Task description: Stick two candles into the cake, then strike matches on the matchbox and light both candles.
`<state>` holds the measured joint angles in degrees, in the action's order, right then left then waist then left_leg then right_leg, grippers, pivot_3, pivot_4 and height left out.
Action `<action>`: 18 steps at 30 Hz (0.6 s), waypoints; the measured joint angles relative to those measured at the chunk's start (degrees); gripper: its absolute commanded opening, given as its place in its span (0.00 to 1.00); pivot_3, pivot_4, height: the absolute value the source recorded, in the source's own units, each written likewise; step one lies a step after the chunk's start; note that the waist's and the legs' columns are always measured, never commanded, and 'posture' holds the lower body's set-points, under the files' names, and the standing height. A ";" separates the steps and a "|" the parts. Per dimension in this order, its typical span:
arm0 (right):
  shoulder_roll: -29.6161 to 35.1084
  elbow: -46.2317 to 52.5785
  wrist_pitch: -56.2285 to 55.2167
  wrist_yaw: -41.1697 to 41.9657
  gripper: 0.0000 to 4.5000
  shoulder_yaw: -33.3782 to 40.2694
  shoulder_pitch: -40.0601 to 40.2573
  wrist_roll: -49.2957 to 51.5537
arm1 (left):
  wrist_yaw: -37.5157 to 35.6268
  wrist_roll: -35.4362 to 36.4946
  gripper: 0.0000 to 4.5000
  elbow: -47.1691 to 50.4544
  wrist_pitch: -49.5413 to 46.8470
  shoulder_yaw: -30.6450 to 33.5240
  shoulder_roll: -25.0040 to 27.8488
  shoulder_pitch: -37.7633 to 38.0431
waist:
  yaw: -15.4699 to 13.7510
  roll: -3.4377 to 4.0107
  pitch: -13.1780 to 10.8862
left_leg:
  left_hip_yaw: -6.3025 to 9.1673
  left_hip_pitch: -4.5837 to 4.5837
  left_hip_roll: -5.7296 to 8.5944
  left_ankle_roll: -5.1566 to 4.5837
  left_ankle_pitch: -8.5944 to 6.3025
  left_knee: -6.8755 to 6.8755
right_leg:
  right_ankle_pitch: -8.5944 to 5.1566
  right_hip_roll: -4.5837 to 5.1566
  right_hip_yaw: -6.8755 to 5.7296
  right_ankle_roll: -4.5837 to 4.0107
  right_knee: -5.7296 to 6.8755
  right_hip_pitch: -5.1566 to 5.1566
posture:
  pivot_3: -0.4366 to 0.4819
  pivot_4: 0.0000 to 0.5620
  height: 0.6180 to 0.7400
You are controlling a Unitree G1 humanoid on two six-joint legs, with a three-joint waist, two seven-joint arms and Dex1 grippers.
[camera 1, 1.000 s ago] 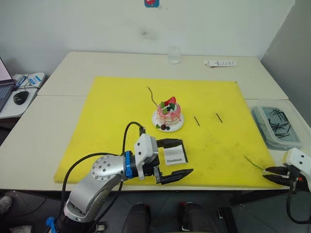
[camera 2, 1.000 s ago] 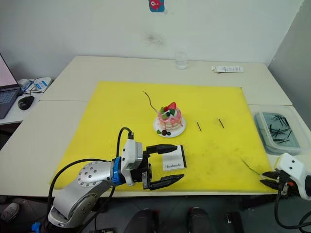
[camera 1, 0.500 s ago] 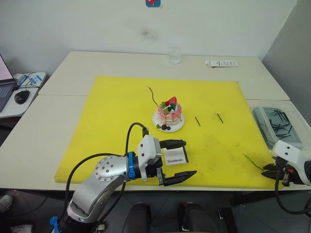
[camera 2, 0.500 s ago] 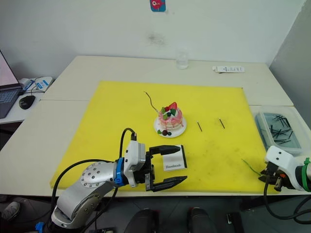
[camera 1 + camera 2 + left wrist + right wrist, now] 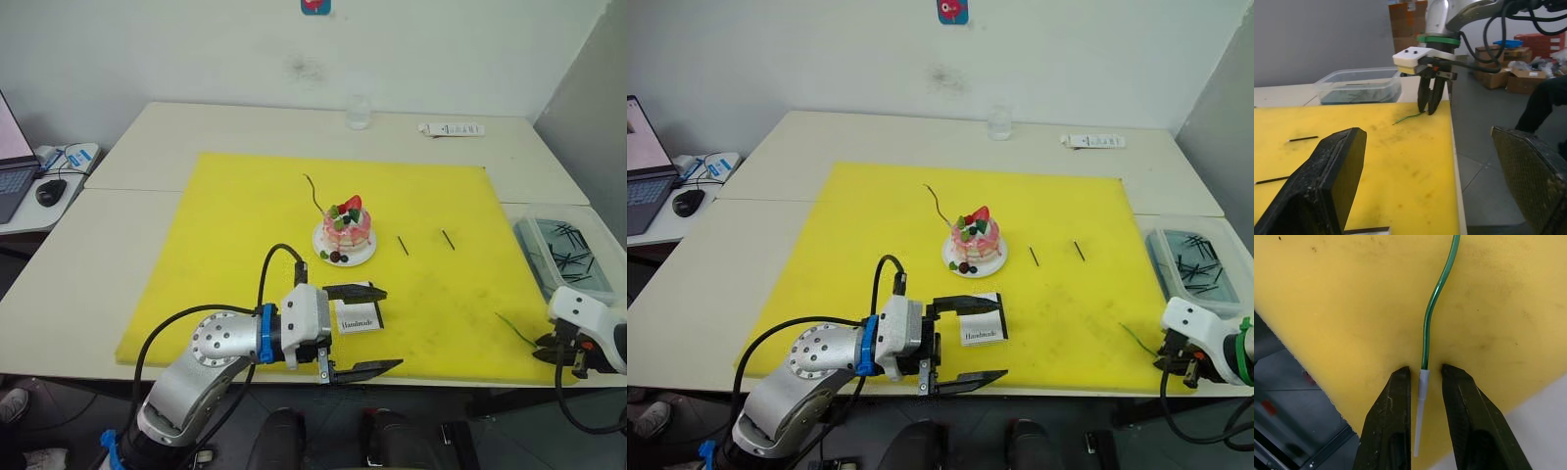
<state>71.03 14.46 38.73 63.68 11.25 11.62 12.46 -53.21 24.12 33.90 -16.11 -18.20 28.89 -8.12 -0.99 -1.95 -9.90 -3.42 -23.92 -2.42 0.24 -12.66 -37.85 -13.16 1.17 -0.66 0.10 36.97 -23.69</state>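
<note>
Two robot tools work over a yellow mat [image 5: 245, 215] on a pale worktop [image 5: 88, 245]. The right tool [image 5: 1422, 382] sits at the mat's near right corner, its black fingers [image 5: 1393, 401] slightly apart with the white end of a green candle [image 5: 1432, 308] lying between them, not yet pinched; a second ago it was already by the candle and has barely moved since. The left tool [image 5: 364, 328] hovers at the mat's near edge, fingers spread wide, one finger above the white matchbox [image 5: 357, 315] and the other off the mat's front edge, slightly higher than a second ago. Beyond the matchbox stands the cake [image 5: 345, 227] on its white plate, the other candle [image 5: 313, 191] rising from its left side. Two matches [image 5: 403, 245] lie right of the cake. A clear tray [image 5: 549, 257] of dark sticks rests on the worktop at far right.
</note>
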 measured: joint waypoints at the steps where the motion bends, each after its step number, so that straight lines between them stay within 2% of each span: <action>1: 0.24 -0.04 0.31 0.05 0.22 -0.14 -0.12 0.00 | -0.07 -0.08 1.00 0.00 0.27 -0.18 -0.06 0.00 | 0.00 0.00 0.00 | 0.00 0.00 0.00 0.00 0.00 0.00 | 0.00 0.00 0.00 0.00 0.01 0.00 | 0.48 0.27 1.00; 3: 0.65 -0.06 0.62 0.29 0.22 -0.28 -0.25 0.02 | -0.14 -0.19 1.00 -0.01 0.47 -0.32 -0.06 -0.01 | 0.00 0.01 0.00 | 0.01 0.00 0.00 0.00 0.00 0.00 | 0.00 0.00 -0.01 0.00 0.01 0.00 | 0.48 0.27 1.00; 6: 1.25 -0.13 0.93 0.56 0.03 -0.87 -0.67 0.02 | -0.18 -0.27 1.00 -0.02 0.50 -0.58 -0.07 -0.16 | -0.07 0.01 0.00 | 0.01 0.00 0.00 0.00 0.00 0.00 | 0.00 0.00 -0.01 0.00 0.00 0.00 | 0.48 0.27 1.00; 7: 1.42 -0.11 1.06 0.67 0.00 -1.12 -0.95 0.02 | -0.18 -0.29 1.00 -0.03 0.50 -0.67 -0.09 -0.33 | -0.08 0.00 0.00 | 0.00 0.00 0.00 0.00 0.00 0.00 | 0.00 0.00 0.00 0.00 0.00 0.00 | 0.48 0.27 1.00; 18: 1.59 2.34 5.91 2.14 0.00 0.20 -1.02 1.92 | -0.27 -0.24 1.00 -0.40 0.47 -0.81 -0.15 -1.24 | -0.18 0.01 0.00 | 0.01 -0.01 -0.03 0.00 0.00 0.01 | 0.00 -0.01 -0.02 0.00 0.01 -0.01 | 0.48 0.27 1.00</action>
<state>72.61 16.80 44.64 65.81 11.45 10.60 14.38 -53.48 23.88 33.50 -15.64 -19.01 28.74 -9.36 -1.16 -1.94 -9.89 -3.40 -23.93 -2.45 0.24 -12.66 -37.84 -13.16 1.16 -0.69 0.10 36.98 -23.71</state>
